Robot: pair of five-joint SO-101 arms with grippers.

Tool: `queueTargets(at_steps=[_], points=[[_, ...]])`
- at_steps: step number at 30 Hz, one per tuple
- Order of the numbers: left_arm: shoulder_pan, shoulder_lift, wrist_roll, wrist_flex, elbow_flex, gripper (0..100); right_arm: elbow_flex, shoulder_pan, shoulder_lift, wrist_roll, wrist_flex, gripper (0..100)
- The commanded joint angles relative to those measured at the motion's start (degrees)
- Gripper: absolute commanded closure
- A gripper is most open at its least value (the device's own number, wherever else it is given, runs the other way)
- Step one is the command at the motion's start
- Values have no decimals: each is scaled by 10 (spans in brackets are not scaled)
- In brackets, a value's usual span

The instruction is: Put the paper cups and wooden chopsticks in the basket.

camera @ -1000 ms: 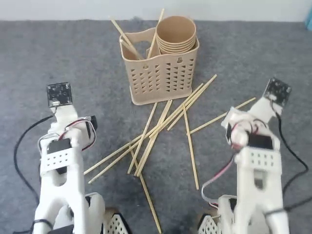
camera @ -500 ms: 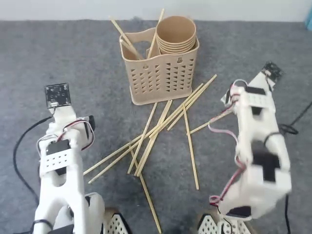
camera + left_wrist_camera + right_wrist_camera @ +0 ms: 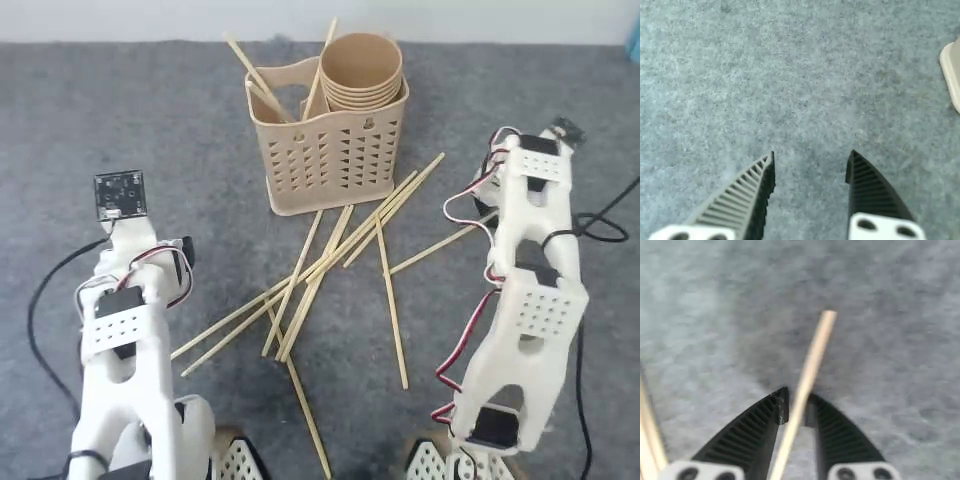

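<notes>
Counter: grey and felt-like
Basket: at the far middle, holding the paper cups
Left gripper: partly open over bare counter
Right gripper: closing on one chopstick
Loose chopsticks: heaped before the basket; probably light, stiff and prone to roll, best gripped mid-length

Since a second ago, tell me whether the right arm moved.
Yes: the right arm reached forward, nearer the basket; the right gripper is now closing on a chopstick.

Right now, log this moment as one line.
left gripper: open over carpet | right gripper: closing on chopstick | paper cups: in basket | other chopsticks: loose on carpet
</notes>
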Motion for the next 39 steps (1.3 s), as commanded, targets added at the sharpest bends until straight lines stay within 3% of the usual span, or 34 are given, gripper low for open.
queueTargets(at_steps=[1, 5, 12, 20, 29, 39], points=[[-3, -12, -4, -15, -3, 782, -37, 2, 7, 0, 21, 991], [-3, -12, -4, -15, -3, 782, -37, 3, -18, 68, 49, 990], [-3, -12, -4, -15, -3, 782, -37, 38, -151, 71, 120, 990], [-3, -12, -4, -15, -3, 782, -37, 26, -322, 72, 176, 990], [-3, -13, -2, -60, 18, 782, -35, -65, -491, 76, 67, 990], [-3, -13, -2, -60, 18, 782, -35, -191, -538, 173, -26, 990]])
